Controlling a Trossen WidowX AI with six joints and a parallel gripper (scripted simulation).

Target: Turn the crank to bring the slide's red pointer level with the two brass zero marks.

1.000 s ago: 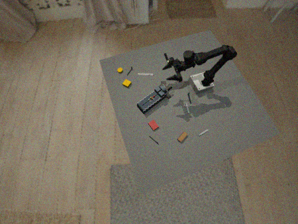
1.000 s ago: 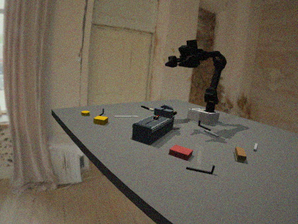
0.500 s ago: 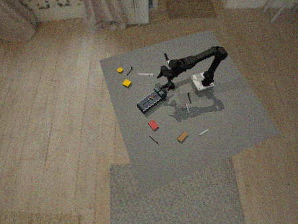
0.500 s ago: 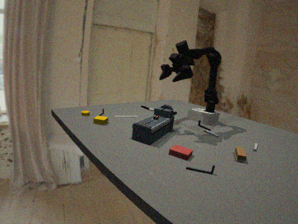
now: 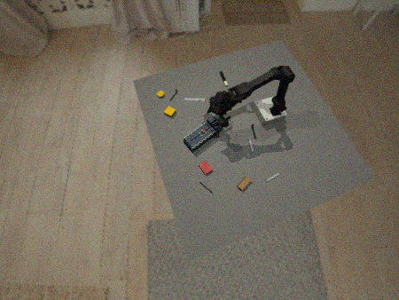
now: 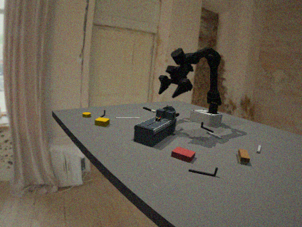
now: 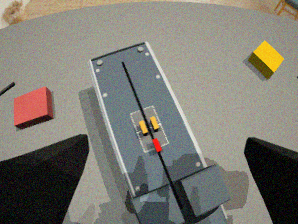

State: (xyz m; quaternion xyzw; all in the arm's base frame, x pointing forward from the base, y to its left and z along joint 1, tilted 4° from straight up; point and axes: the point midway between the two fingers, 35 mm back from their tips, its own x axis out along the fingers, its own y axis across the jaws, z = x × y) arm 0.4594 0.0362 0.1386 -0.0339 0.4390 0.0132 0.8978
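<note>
The machine (image 5: 195, 139) (image 6: 144, 134) (image 7: 117, 92) is a long dark blue-grey box with a slotted top. Its red pointer (image 7: 157, 145) sits in the slot, off the level of the two brass marks, nearer the raised housing (image 7: 207, 190) (image 6: 164, 112). The left brass mark (image 7: 143, 127) and the right brass mark (image 7: 154, 123) flank the slot. The crank handle (image 6: 177, 115) shows small and dark at the housing end; it is out of the wrist view. My gripper (image 6: 166, 95) (image 7: 170, 145) is open and empty, above the machine's housing end, touching nothing.
A red block (image 5: 205, 167) (image 6: 183, 154) (image 7: 31, 108) and a yellow block (image 5: 169, 111) (image 6: 102, 121) (image 7: 267, 57) lie on either side of the machine. An orange block (image 5: 244, 183) (image 6: 243, 156), a yellow disc (image 5: 160, 94) (image 6: 86, 115) and several thin tools and rods lie farther off.
</note>
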